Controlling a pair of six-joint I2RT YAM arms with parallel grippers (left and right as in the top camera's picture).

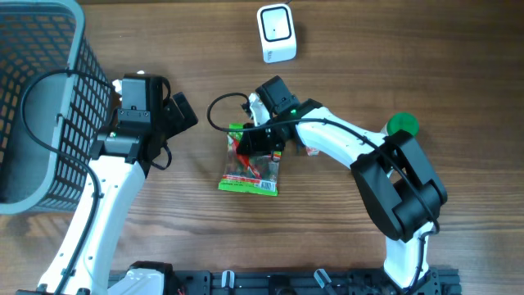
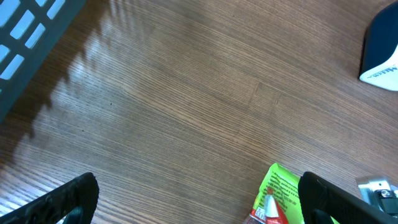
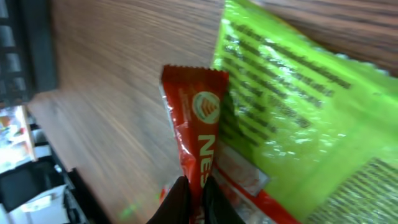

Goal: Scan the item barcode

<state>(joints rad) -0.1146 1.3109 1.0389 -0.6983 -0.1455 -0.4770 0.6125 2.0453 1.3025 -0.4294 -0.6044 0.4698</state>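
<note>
My right gripper (image 1: 256,146) (image 3: 195,198) is shut on a thin red sachet (image 1: 240,154) (image 3: 200,121), pinching its lower end between the black fingertips. The sachet sticks up over a bright green packet (image 1: 250,182) (image 3: 298,118) that lies flat on the wooden table. A white barcode scanner (image 1: 276,33) (image 2: 380,53) stands at the far edge, apart from the sachet. My left gripper (image 1: 183,112) (image 2: 199,208) hovers open over bare wood to the left of the green packet (image 2: 281,190), with nothing between its fingers (image 2: 65,199).
A grey mesh basket (image 1: 49,106) (image 2: 28,37) fills the far left of the table beside the left arm. A green round object (image 1: 402,124) sits at the right by the right arm's elbow. A black cable (image 1: 219,108) loops near the right wrist.
</note>
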